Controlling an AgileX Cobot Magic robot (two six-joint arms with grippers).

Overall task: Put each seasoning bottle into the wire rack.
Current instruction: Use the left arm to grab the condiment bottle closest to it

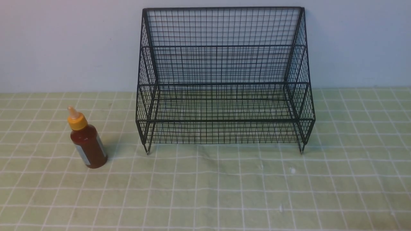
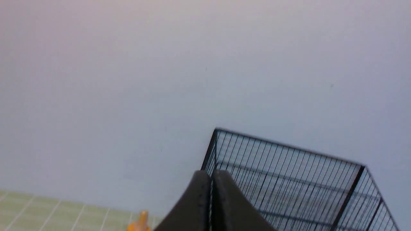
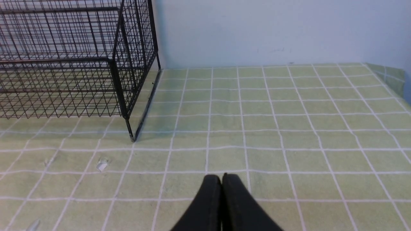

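1. Front view: the bottle (image 1: 87, 144) is standing on its base on the green checked cloth (image 1: 224, 192), well apart from the rack (image 1: 221, 80) and off its left end. The rack is sitting empty against the wall (image 1: 64, 41). Neither gripper is showing here, so nothing is touching the bottle.
2. Left wrist view: the left gripper (image 2: 211, 179) is hanging with fingers pressed together, gripping nothing. It is pointing toward the wall (image 2: 128, 80) and the rack's (image 2: 289, 179) upper back corner. The bottle (image 2: 141, 223) is showing only its orange top, just beside the gripper's finger and lower than the tips. Its body is hidden, so I cannot tell how near it really is.
3. Right wrist view: the right gripper (image 3: 221, 181) is also sitting with fingers together, empty, low over the cloth (image 3: 289, 128). The rack's (image 3: 64, 64) right end is standing ahead of it, toward the left arm's side. The bottle is not showing here; judging by the front view, it is standing past the rack's far end from this gripper.
4. Step, judging: the task is only starting. The bottle is not yet grasped and nothing is sitting in the rack.
5. Next move, judging: the left gripper is looking like the nearer one. It is needing to part its fingers, drop to the bottle's body under the cap and close around it. Then it is needing to lift the bottle over the rack's front rail onto a tier.
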